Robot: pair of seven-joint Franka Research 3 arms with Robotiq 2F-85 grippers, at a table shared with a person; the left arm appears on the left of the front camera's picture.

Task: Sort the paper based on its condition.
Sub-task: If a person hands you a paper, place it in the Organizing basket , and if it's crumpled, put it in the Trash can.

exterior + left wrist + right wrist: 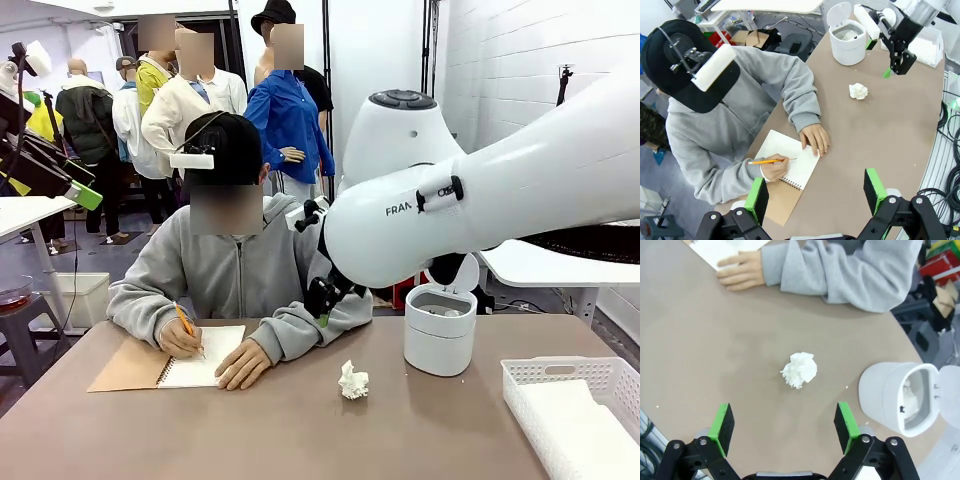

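A crumpled wad of paper (800, 370) lies alone on the bare middle of the table (300, 440), a little toward the far edge and touching nothing. The right claw (784, 412) hangs above it with its green pads spread wide and nothing between them. The wad sits just ahead of the gap, which looks like the line-up for a pinch from above. The wide opening suits a lumpy, springy wad.

The left claw (815, 185) is also wide and empty. It is held high, looking down on the notebook (215, 350), probably to keep out of the way, since the wad lies under the other arm.

A white bin (440, 330) stands by the far edge, to the right of the wad, with its lid tipped up so that a wad can drop straight in. Something white seems to lie inside, too unclear to name. A white lattice basket (527, 405) sits at the near right corner with flat sheets (590, 430) in it. This suggests that smooth paper goes there and crumpled paper into the bin, so the wad likely belongs in the bin.

Along the left part of the far edge a person writes in the notebook with a pencil (185, 322). The other hand (243, 367) lies flat on the page, likely to steady it. The grey sleeve (300, 335) rests near the wad's far side, so a descent should keep clear of it.
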